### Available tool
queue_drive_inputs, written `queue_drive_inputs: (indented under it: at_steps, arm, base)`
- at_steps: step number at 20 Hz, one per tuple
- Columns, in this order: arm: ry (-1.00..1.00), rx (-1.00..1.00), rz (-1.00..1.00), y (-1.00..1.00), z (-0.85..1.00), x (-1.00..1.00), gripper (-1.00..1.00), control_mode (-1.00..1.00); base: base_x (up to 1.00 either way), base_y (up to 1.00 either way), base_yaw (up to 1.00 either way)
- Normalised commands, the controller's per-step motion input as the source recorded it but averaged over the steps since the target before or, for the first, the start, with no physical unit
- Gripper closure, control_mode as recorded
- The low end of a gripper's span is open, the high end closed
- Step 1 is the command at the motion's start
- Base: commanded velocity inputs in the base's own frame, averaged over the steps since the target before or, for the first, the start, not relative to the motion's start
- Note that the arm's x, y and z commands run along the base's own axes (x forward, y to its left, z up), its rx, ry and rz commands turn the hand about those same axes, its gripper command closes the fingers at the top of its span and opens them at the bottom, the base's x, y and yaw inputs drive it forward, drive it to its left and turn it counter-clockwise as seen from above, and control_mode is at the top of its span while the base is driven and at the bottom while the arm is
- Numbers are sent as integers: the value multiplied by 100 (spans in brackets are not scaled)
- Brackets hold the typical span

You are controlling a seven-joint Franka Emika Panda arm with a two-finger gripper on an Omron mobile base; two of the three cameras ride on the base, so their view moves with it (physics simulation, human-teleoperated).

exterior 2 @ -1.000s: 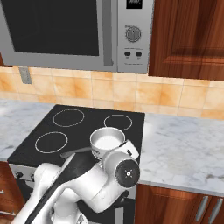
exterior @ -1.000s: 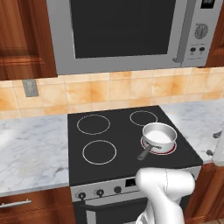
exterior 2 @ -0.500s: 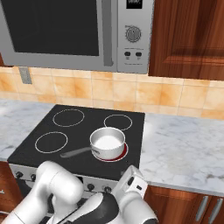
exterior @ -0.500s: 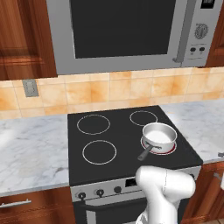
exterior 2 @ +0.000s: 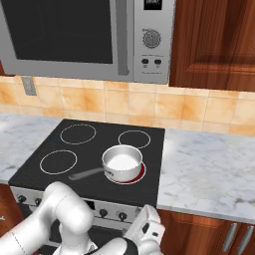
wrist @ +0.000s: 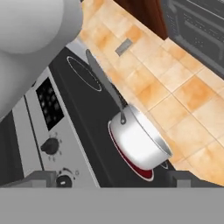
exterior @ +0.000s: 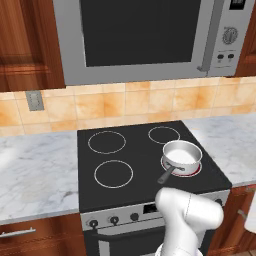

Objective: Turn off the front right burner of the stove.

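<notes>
Hand view: my gripper sits low in front of the stove, finger tips far apart, so jaws released, nothing held. Two black knobs on the silver front panel are just off my left tip. Front right burner glows red under the steel saucepan, at the cooktop's near right corner; saucepan handle points toward the front left. Right base view has my hand below the counter edge, right of the knob row. Microwave hangs above.
</notes>
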Motion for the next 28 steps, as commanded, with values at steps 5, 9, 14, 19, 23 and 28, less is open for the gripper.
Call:
queue_drive_inputs:
  at_steps: [5,9,14,19,23,28]
  arm:
    - [-19,0,0,0,-56,0,-100,-100]
    - [-17,-1,0,0,-47,28,-100,-100]
    - [-11,-3,0,0,-25,44,-100,-100]
    - [-10,-4,0,0,-28,20,-100,-100]
    - [-10,-11,0,-4,-40,1,-100,-100]
    - [-1,-10,-3,-12,-35,23,-100,-100]
  base:
    - [0,0,0]
    - [0,0,0]
    - [0,0,0]
    - [0,0,0]
    - [0,0,0]
    - [0,0,0]
